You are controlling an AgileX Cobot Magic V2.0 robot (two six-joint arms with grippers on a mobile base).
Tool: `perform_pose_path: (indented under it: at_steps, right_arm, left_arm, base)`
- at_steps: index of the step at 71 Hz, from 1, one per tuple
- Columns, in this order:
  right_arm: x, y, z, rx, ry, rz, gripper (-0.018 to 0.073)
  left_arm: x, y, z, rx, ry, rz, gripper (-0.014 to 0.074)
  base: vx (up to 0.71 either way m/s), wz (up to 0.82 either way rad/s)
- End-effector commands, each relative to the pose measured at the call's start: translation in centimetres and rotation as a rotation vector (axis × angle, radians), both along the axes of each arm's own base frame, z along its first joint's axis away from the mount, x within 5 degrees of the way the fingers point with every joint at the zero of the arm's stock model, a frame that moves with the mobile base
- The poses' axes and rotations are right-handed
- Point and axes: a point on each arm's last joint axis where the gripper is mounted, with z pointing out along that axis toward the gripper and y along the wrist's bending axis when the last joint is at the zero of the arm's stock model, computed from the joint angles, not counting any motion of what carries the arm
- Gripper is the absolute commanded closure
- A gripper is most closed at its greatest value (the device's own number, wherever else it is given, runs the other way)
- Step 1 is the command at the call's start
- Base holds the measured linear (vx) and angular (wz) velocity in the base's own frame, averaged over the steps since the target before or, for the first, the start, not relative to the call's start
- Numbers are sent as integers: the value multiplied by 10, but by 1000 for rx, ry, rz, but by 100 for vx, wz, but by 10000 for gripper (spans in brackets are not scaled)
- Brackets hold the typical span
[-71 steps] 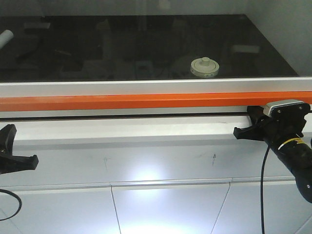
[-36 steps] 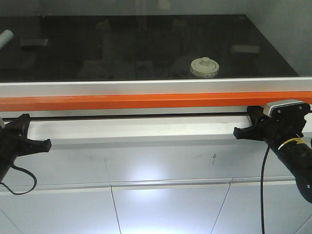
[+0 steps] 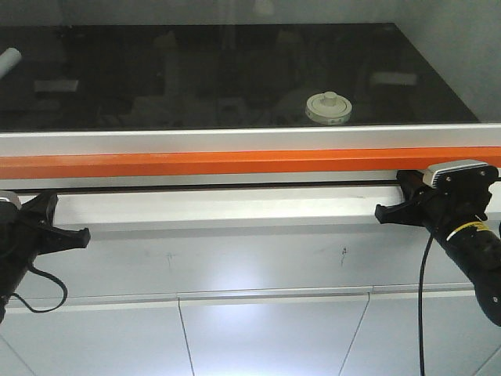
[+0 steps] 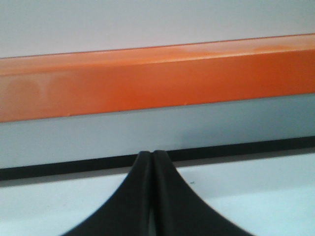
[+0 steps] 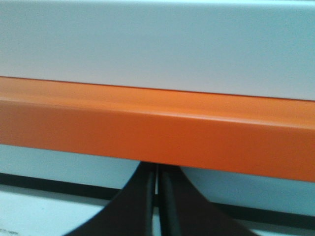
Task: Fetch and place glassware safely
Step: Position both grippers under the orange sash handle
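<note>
At nine o'clock in the front view, the left gripper (image 3: 78,233) sits at the white sill (image 3: 227,207). Its jaws are pressed together on nothing, with the tips just below the orange bar (image 3: 235,163). A round white object with a knob on top stands between one and two o'clock on the dark surface (image 3: 196,70) beyond that bar, seemingly behind glass, well apart from both arms. At three o'clock, the right gripper (image 3: 381,211) is closed to a hairline gap and holds nothing. If the bar must be raised, both tips should catch its underside at matching height and rise together, so it stays level.
</note>
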Motion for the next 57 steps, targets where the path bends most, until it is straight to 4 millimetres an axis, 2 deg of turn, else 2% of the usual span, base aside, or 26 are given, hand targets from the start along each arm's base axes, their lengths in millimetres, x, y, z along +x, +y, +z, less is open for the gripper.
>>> perform_pose_path:
  at_steps: [1,35,57]
  right_arm:
    - [7,-1,41,42,-296,4,560]
    - [8,-1,39,37,-274,3,560]
    - [8,-1,40,37,-275,5,560]
  left_arm:
    - [4,-1,19,-10,-152,5,603]
    - [4,3,25,-22,-210,48,603]
    - [17,3,33,-24,-228,42,603]
  base:
    - [0,0]
    - [0,0]
    - [0,0]
